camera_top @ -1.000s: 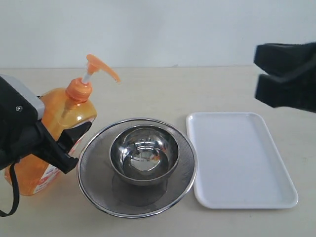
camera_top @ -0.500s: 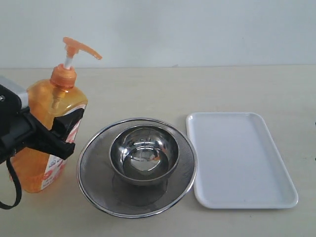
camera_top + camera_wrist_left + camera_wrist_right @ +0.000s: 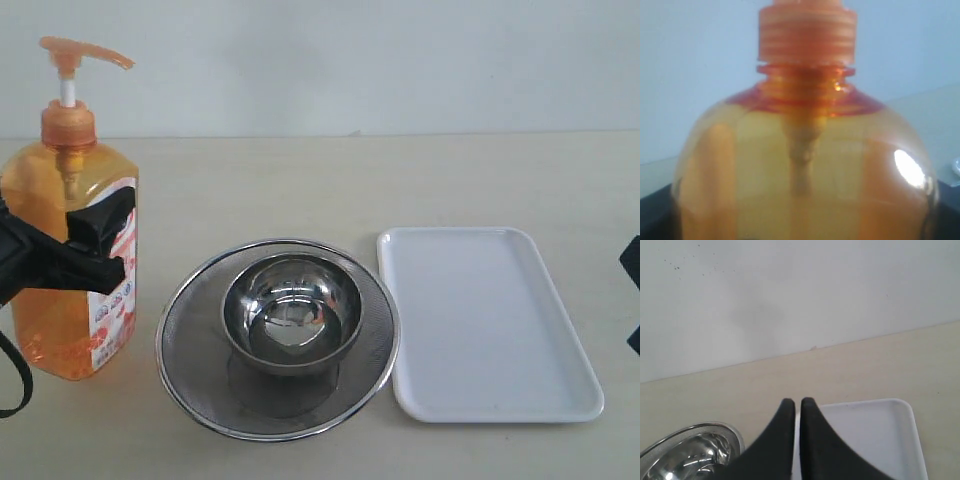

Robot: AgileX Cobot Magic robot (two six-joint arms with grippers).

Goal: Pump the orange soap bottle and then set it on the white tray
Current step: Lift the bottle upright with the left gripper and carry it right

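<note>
The orange soap bottle [image 3: 60,300] stands upright at the far left of the table, its orange pump head [image 3: 82,52] raised on the white stem. My left gripper [image 3: 100,245] is shut on the bottle's body, with black fingers [image 3: 98,214] across the label. In the left wrist view the bottle [image 3: 805,165] fills the picture up to its ribbed collar. The white tray [image 3: 490,320] lies on the right with nothing on it. Only a dark sliver of my right gripper [image 3: 632,300] shows at the right edge. In its own view the right gripper [image 3: 796,402] is shut on nothing, above the tray [image 3: 870,435].
A round steel mesh strainer [image 3: 190,350] with a steel bowl [image 3: 290,310] in it sits between the bottle and the tray, close to both. The strainer's rim [image 3: 685,432] also shows in the right wrist view. A pale wall stands behind the table.
The bottle has gone from tilted to upright and shifted left in my left gripper. The right gripper has drawn back from the upper right to the right edge.
</note>
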